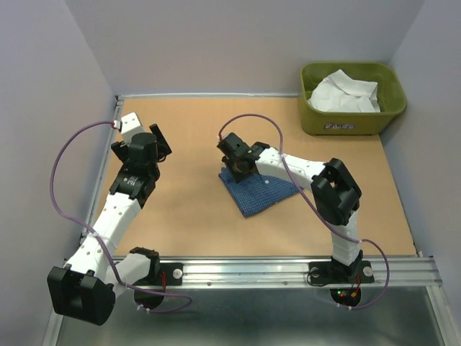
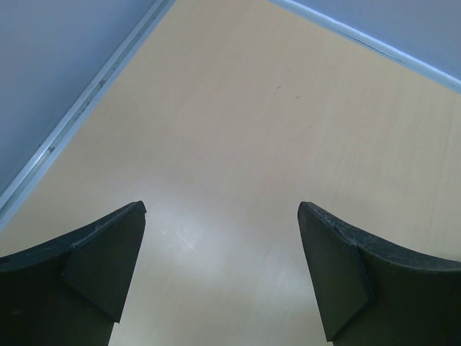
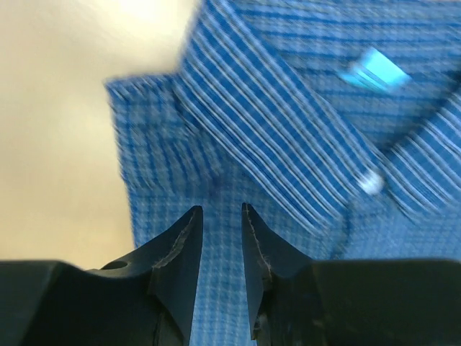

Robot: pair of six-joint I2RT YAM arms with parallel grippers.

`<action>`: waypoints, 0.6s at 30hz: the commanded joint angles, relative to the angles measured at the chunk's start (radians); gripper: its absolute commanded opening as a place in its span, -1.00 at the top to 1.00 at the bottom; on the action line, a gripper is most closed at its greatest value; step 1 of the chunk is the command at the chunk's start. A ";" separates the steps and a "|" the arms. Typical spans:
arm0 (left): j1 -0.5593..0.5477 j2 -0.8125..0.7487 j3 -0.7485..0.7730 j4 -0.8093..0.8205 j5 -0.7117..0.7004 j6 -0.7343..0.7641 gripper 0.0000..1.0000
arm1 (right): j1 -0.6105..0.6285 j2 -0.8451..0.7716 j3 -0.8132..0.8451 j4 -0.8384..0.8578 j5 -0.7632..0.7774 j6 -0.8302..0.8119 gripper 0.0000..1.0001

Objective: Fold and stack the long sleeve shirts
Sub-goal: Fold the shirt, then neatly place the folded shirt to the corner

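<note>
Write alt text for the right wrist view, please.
A blue checked shirt fills most of the blurred view, collar and a white button showing. The right end effector points at it from the bottom edge, fingers nearly together with a narrow gap. Tan table shows at left.

Both arms are wearing white shells over their links, with chunky black housings at every joint, the left arm (image 1: 115,209) and the right arm (image 1: 299,171) alike. A thin purple cable (image 1: 61,155) is looping loosely along each one. The black bases (image 1: 338,272) are sitting on a silver rail (image 1: 245,270), with small red and green lights (image 1: 346,293) glowing at the right one. The left gripper (image 2: 222,209) and right gripper (image 3: 222,209) are showing matte black, wedge-shaped jaws — the right pair's inner edges are looking finely ridged.
</note>
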 commanded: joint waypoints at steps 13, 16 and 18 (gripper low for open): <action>0.007 0.016 -0.005 0.052 0.012 0.015 -0.97 | 0.025 0.018 0.008 0.214 -0.251 -0.044 0.27; 0.007 0.018 -0.003 0.052 0.012 0.015 -0.97 | 0.025 0.008 0.025 0.213 -0.200 -0.035 0.12; 0.008 0.019 -0.005 0.052 0.012 0.017 -0.97 | 0.023 0.021 0.035 0.211 -0.156 -0.026 -0.02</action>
